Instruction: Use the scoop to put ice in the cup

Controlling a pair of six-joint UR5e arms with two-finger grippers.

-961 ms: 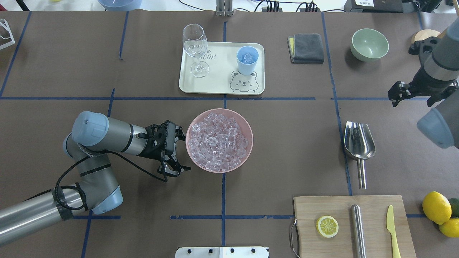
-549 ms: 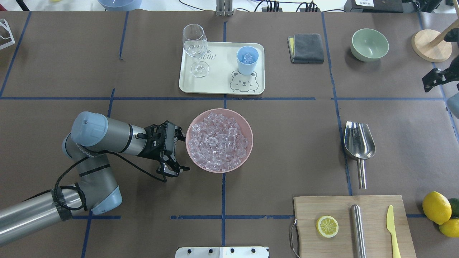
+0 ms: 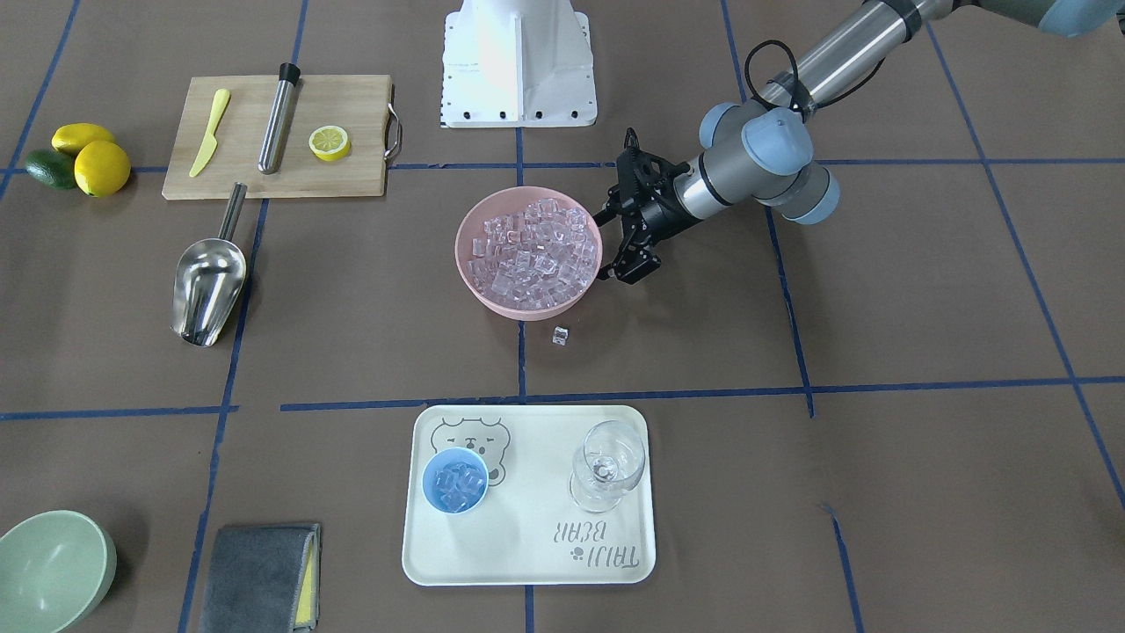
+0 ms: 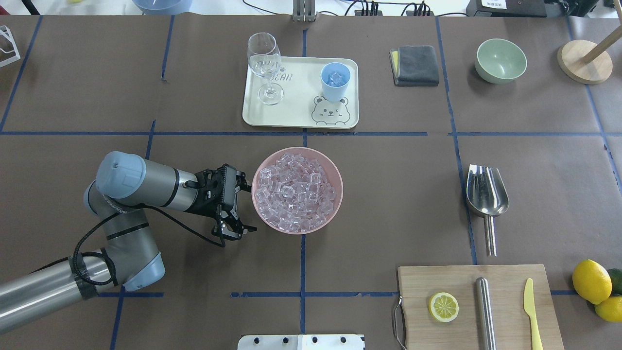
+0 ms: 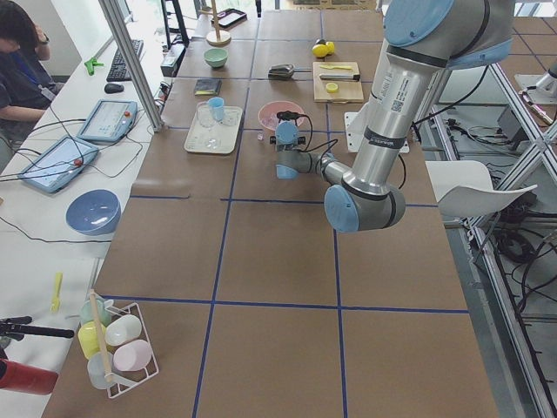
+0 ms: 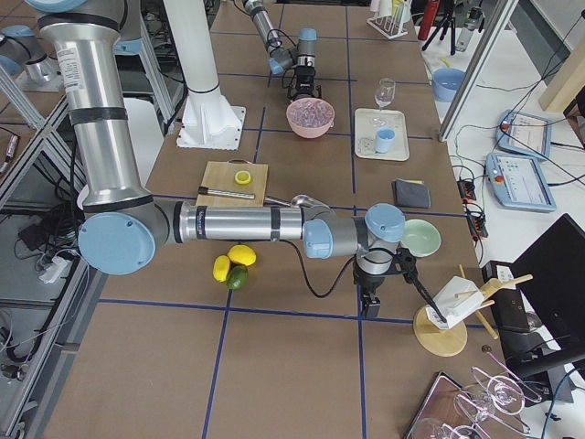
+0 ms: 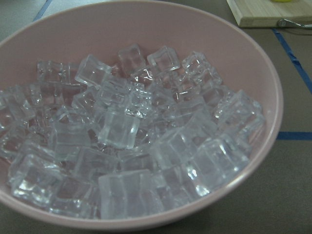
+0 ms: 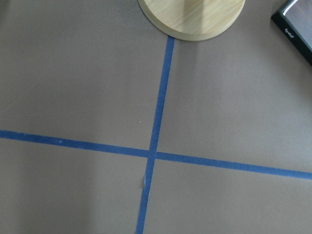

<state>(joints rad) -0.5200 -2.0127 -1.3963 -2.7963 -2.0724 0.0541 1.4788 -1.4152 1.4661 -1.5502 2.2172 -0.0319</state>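
The ice (image 4: 296, 190) fills a pink bowl (image 4: 336, 171) at the table's middle and takes up most of the left wrist view (image 7: 131, 141). One stray cube (image 3: 560, 335) lies on the table beside the bowl. My left gripper (image 4: 247, 206) stands open just off the bowl's left rim, holding nothing. The light-blue cup (image 4: 335, 80) stands on a cream tray (image 4: 296, 114) with a few cubes inside. The steel scoop (image 4: 487, 194) lies free on the table at the right. My right gripper (image 6: 370, 306) shows only in the exterior right view, beyond the table's right end; it is open and holds nothing.
A wine glass (image 4: 265, 65) shares the tray. A grey cloth (image 4: 415, 64), green bowl (image 4: 501, 60) and wooden stand (image 4: 584, 61) sit at the back right. A cutting board (image 4: 478, 306) holds a lemon slice, steel cylinder and yellow knife; lemons (image 4: 592, 281) lie beside it.
My right arm has pulled back to the right and left the overhead view, uncovering the wooden stand. The left arm has barely moved.
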